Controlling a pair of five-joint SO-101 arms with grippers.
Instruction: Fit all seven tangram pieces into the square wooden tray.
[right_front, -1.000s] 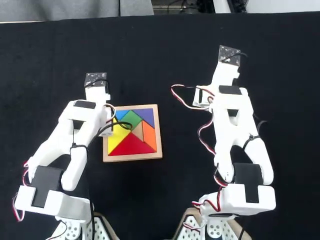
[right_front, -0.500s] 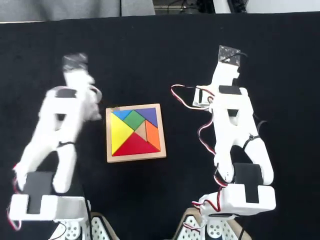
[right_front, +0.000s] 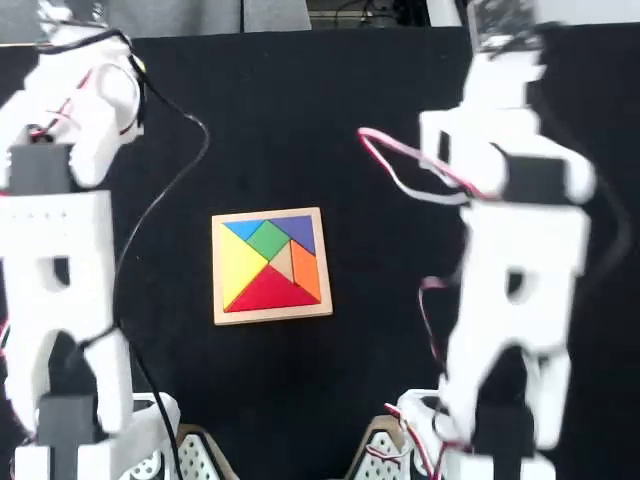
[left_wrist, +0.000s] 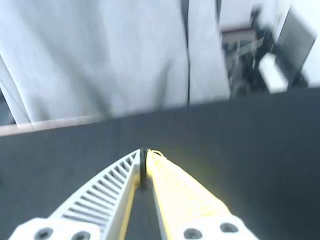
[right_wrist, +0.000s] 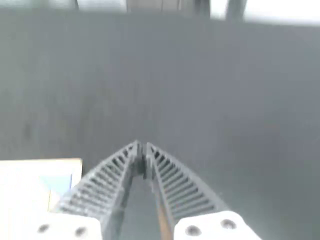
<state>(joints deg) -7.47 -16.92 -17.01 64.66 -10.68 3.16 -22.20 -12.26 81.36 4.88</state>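
Left tool (left_wrist: 144, 154), right tool (right_wrist: 141, 148) closed; tangram pieces (right_front: 268, 290) inside tray (right_front: 274, 318).

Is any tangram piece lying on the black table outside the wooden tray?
No, every coloured piece in the high view lies inside the wooden tray.

Multicoloured tangram pieces (right_front: 258, 272), pale wooden tray (right_front: 272, 316), black table (right_front: 330, 130)

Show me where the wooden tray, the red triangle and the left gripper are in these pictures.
wooden tray (right_front: 272, 316): high view, on the rim nearest the arm bases.
red triangle (right_front: 268, 292): high view, middle of the piece.
left gripper (left_wrist: 145, 153): left wrist view, where its shut fingertips meet.
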